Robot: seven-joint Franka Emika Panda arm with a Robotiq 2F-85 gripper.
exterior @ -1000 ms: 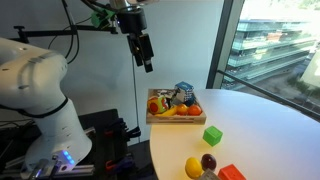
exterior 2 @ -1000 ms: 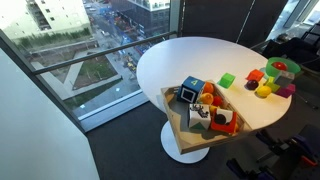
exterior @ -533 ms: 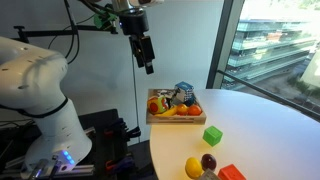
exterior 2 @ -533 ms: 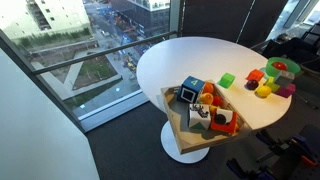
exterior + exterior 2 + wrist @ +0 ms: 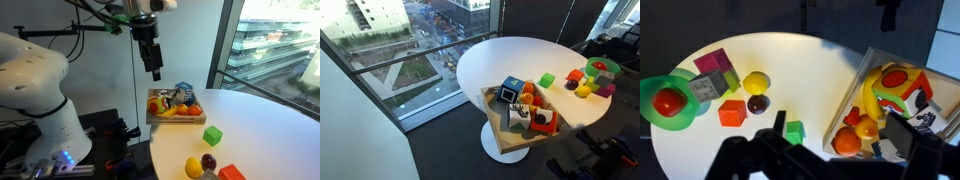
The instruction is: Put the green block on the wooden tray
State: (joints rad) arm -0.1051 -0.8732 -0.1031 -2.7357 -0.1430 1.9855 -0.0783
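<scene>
The green block [image 5: 212, 135] lies on the round white table between the wooden tray [image 5: 165, 120] and a group of other toys. It also shows in an exterior view [image 5: 547, 80] and in the wrist view [image 5: 794, 131]. The wooden tray [image 5: 494, 118] holds a banana, oranges, a colourful cube and other toys; in the wrist view its rim [image 5: 843, 106] runs along the right. My gripper [image 5: 154, 70] hangs open and empty high above the table's edge, up and to the left of the tray. In the wrist view its dark fingers [image 5: 840, 125] frame the block and the tray's edge.
A yellow lemon [image 5: 757, 81], a dark plum [image 5: 758, 103], an orange block [image 5: 732, 112], a pink block [image 5: 712, 62] and a green bowl [image 5: 650, 100] holding a red fruit stand beyond the green block. A window wall runs behind the table.
My gripper has moved a little down and toward the tray in the exterior view. The objects on the table have not moved.
</scene>
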